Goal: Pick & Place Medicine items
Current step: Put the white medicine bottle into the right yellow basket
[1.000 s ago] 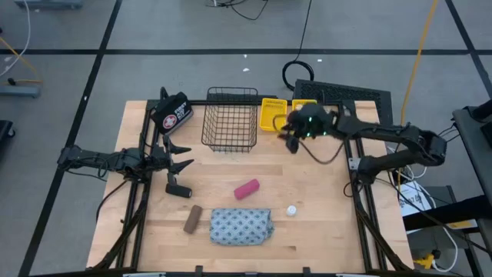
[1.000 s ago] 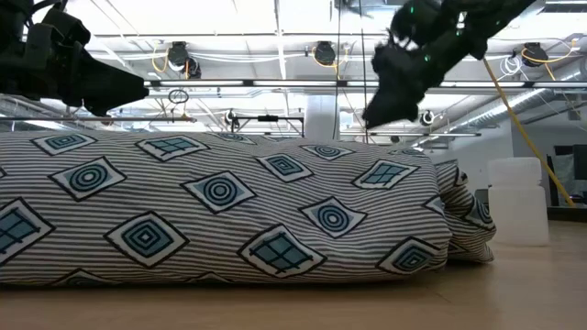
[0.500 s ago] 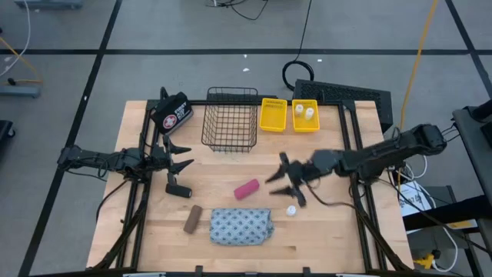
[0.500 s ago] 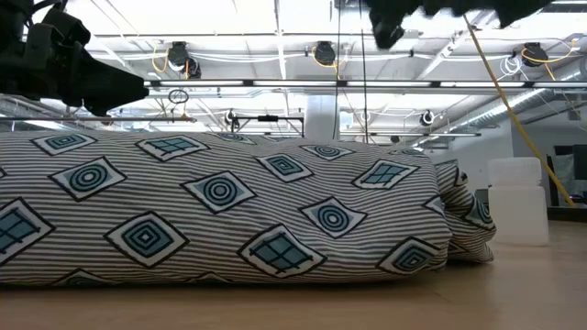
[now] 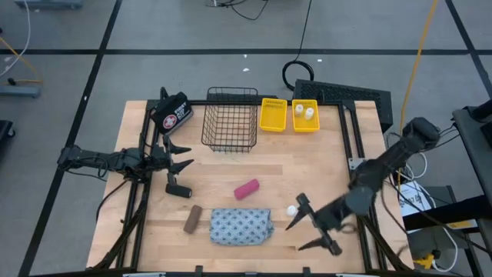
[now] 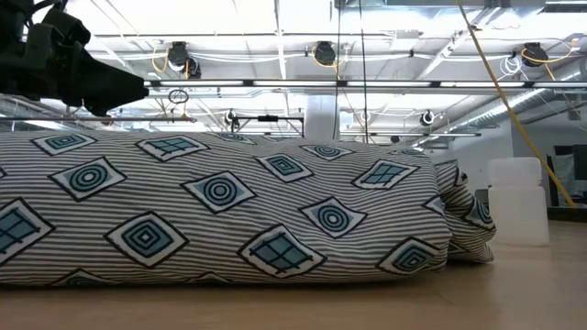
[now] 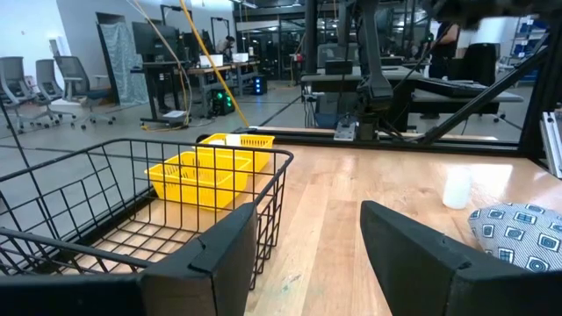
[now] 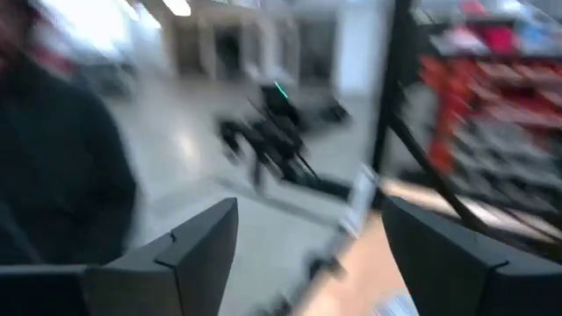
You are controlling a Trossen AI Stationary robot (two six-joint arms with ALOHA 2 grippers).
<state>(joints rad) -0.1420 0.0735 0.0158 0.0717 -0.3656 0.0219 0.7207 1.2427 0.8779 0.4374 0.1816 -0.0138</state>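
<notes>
Swung from the yellow bins over to the front edge since a second ago.
Right claw (image 5: pixel 310 225) spread and empty high above the table, likely lining up; left claw (image 5: pixel 178 156) parted, idle.

Overhead and table-level cameras both see the patterned pouch (image 5: pixel 241 225).

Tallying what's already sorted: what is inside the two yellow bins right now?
The right yellow bin holds two white bottles. The left yellow bin looks empty from above; nothing covers either bin.
</notes>
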